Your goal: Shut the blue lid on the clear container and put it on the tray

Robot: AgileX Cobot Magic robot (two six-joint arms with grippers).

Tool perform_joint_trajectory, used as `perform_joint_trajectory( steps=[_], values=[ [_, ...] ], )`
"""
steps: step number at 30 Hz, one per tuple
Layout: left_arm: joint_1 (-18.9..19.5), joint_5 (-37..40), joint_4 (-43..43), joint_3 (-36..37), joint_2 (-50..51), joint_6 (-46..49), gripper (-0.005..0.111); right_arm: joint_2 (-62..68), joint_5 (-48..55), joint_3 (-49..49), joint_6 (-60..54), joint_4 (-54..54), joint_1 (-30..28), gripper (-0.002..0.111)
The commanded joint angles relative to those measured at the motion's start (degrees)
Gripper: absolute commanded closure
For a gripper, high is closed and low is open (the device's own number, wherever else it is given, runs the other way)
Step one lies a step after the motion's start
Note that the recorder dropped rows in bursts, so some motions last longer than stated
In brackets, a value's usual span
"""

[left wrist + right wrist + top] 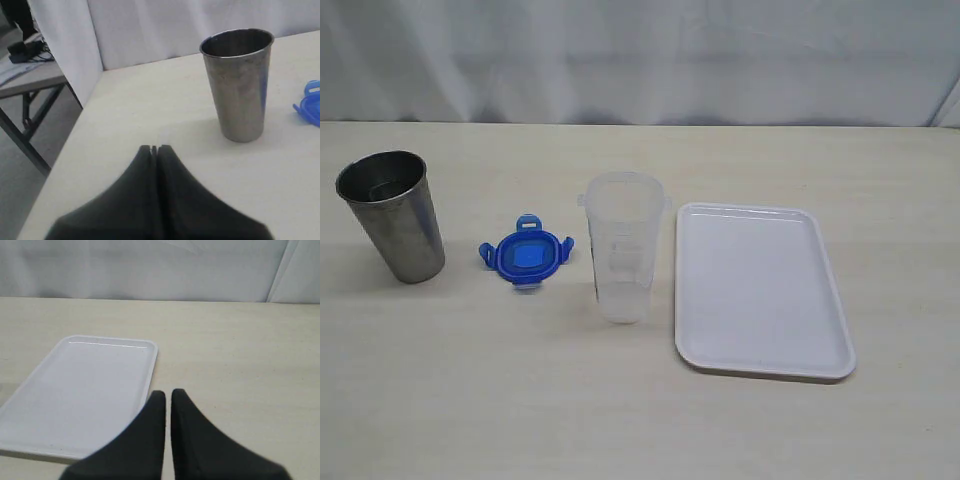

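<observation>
Exterior view, from the left: a steel cup point(392, 215) stands upright, then the blue lid point(526, 253) lies flat on the table point(620, 420), apart from the clear container point(622, 245), which stands open-topped just beside the bare tray point(760, 290). Nothing of the task looks done: the lid must go on and snap down, then the container must go on the tray. The left gripper point(154, 148) is pinched together, empty, near the cup; the right gripper point(168, 392) is closed too, empty, by the tray's edge. The table is pale wood grain, with a white curtain point(640, 60) behind
</observation>
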Motion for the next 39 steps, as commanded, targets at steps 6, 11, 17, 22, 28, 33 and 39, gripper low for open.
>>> perform_joint_trajectory(
  steps=[6, 11, 17, 22, 28, 33, 39],
  values=[
    [-0.1, -16.7, -5.7, 0.1, -0.2, -0.3, 0.107, -0.3, 0.1, 0.2, 0.3, 0.2, 0.0, 0.104],
    [-0.1, -25.0, -10.8, 0.1, -0.2, -0.3, 0.107, -0.3, 0.1, 0.2, 0.3, 0.2, 0.0, 0.104],
    [-0.1, -43.4, -10.7, 0.1, -0.2, -24.1, 0.107, -0.3, 0.1, 0.2, 0.3, 0.2, 0.0, 0.104],
    [-0.1, -50.8, -10.6, 0.1, -0.2, -24.8, 0.107, -0.3, 0.1, 0.2, 0.3, 0.2, 0.0, 0.104],
    [-0.1, -53.2, -4.6, -1.5, 0.3, -27.5, 0.099, -0.3, 0.1, 0.2, 0.3, 0.2, 0.0, 0.104],
    [-0.1, -56.8, -0.8, -6.7, 15.5, -27.5, 0.023, -0.3, 0.1, 0.2, 0.3, 0.2, 0.0, 0.104],
    [-0.1, -61.1, 7.0, -7.7, 34.4, -28.9, 0.01, -0.3, 0.1, 0.2, 0.3, 0.2, 0.0, 0.104]
  ],
)
